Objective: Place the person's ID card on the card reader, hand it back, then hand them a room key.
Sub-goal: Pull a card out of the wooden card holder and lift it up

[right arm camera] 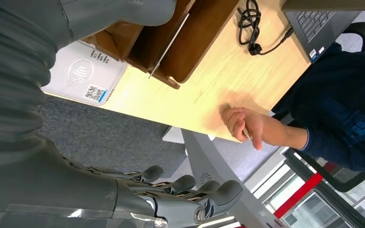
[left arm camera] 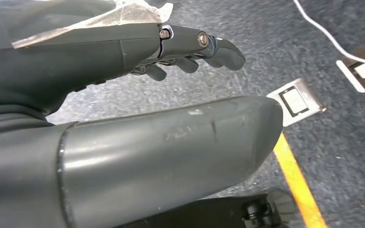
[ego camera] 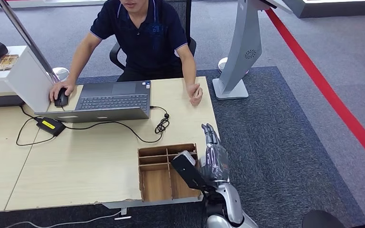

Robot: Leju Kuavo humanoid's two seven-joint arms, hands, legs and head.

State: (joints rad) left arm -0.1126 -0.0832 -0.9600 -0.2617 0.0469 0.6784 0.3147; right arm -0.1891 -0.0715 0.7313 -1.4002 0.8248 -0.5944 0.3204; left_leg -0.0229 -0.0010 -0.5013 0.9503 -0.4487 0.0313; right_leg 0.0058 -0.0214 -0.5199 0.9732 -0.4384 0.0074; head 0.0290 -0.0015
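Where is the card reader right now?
In the right wrist view the card reader, a white pad with a QR code, lies at the desk's edge beside the wooden organizer, close to the right robot hand.

Card reader (right arm camera: 83, 71) partly hidden behind right arm

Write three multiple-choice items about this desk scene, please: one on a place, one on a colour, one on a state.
1. Where does the wooden organizer stand?
A. at the desk's near edge
B. on the laptop
C. on the floor

2. What colour is the person's shirt?
A. white
B. dark blue
C. red

3. How is the right hand?
A. holding a cable
B. pressing the laptop keys
C. empty, fingers apart

Answers: 1 A, the head view shows it at the desk edge nearest the robot. 2 B, the polo is dark blue. 3 C, nothing lies between its fingers in the right wrist view.
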